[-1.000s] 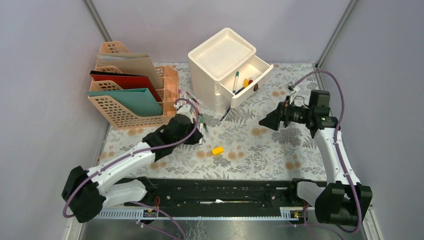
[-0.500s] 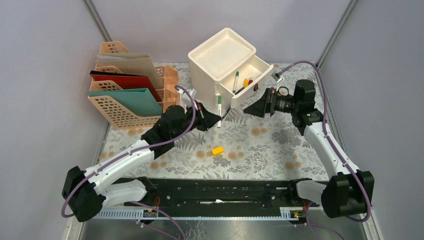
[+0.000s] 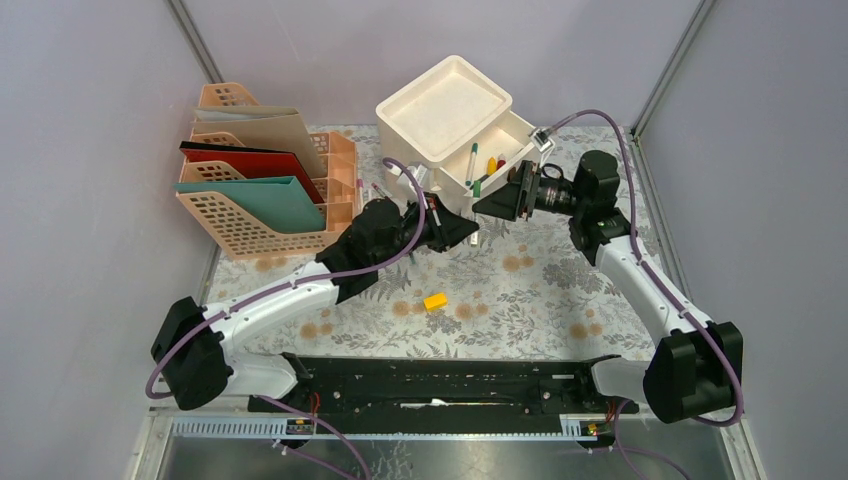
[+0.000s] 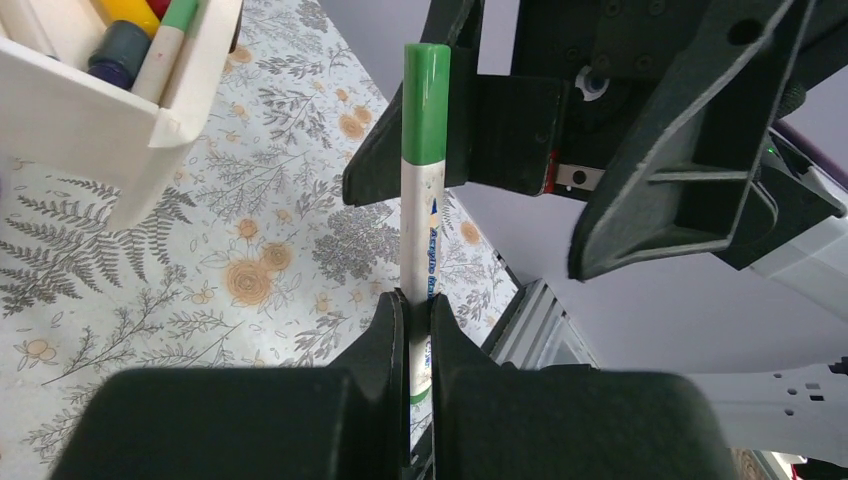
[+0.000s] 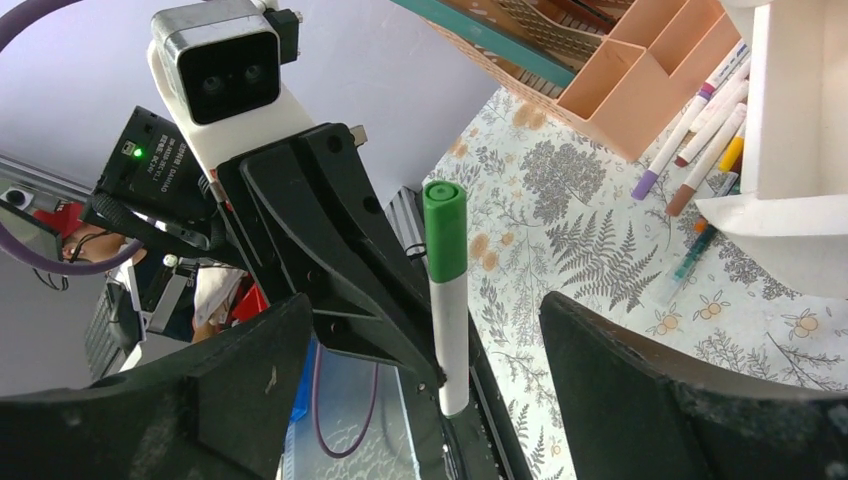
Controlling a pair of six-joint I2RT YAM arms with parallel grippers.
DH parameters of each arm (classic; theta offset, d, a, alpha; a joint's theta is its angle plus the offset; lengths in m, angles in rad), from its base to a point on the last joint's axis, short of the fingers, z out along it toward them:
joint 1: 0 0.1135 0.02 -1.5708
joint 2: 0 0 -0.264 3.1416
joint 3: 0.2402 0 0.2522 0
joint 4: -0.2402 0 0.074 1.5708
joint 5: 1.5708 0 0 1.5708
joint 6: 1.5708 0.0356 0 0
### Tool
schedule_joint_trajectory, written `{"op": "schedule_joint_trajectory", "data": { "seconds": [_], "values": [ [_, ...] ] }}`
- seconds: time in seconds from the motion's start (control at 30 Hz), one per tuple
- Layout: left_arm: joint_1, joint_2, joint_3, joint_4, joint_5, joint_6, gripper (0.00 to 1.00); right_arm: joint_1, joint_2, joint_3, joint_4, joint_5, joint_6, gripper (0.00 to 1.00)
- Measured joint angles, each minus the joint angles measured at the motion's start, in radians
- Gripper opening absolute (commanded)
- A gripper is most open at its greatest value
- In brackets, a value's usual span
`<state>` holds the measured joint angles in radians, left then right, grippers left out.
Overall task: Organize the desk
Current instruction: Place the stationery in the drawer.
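The left gripper [image 4: 410,325] is clamped on the lower end of a white marker with a green cap [image 4: 425,190], held upright in front of the white plastic drawer box [image 3: 445,115]. The right gripper [image 5: 425,320] gapes wide, with a finger on either side of that marker and neither touching it. The desk [image 3: 545,290], pale cloth printed with grey ferns and tan flowers, lies under the box. Only the top view shows a small yellow block [image 3: 435,300] in front of the box. The right wrist view shows the loose markers [image 5: 700,130] at the box's foot more plainly.

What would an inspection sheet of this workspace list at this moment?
Surface: desk, patterned cloth, flat.
Job's things: green marker, capped, held above the desk near the white drawer unit, its drawer open.
Clutter: yellow block; loose markers beside the peach file rack.
End effectors: left end effector shut on the marker; right end effector open, facing it.
Cables: purple cable along each arm.
Surroundings: grey walls; black rail.
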<state>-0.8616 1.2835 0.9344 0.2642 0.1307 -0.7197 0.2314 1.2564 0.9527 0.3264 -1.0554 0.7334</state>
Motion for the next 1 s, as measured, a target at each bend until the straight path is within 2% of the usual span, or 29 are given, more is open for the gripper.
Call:
{"op": "schedule_joint_trajectory", "data": {
  "seconds": [0.23,0.3,0.47,0.5,0.7,0.77,1.0],
  "values": [
    [-0.008,0.002,0.002,0.022,0.001,-0.014,0.0,0.009,0.008,0.008,0.001,-0.001,0.007,0.55],
    [-0.008,0.002,0.002,0.023,0.002,-0.015,0.0,0.011,0.013,0.017,0.002,-0.001,0.009,0.51],
    [-0.008,0.004,0.002,0.024,0.002,-0.019,0.0,0.023,0.024,0.039,0.01,-0.002,0.01,0.49],
    [-0.008,0.005,0.002,0.027,0.004,-0.021,0.0,0.026,0.024,0.04,0.01,-0.001,0.008,0.45],
    [-0.009,0.008,0.002,0.044,0.019,-0.024,0.01,0.033,0.037,0.042,0.001,0.011,-0.02,0.08],
    [-0.008,0.008,0.002,0.042,0.019,-0.035,0.17,0.034,0.041,0.044,-0.004,0.018,-0.037,0.0],
    [-0.009,-0.036,-0.007,-0.006,-0.016,-0.016,0.79,0.052,0.074,0.161,-0.132,0.015,-0.136,0.0]
  ]
}}
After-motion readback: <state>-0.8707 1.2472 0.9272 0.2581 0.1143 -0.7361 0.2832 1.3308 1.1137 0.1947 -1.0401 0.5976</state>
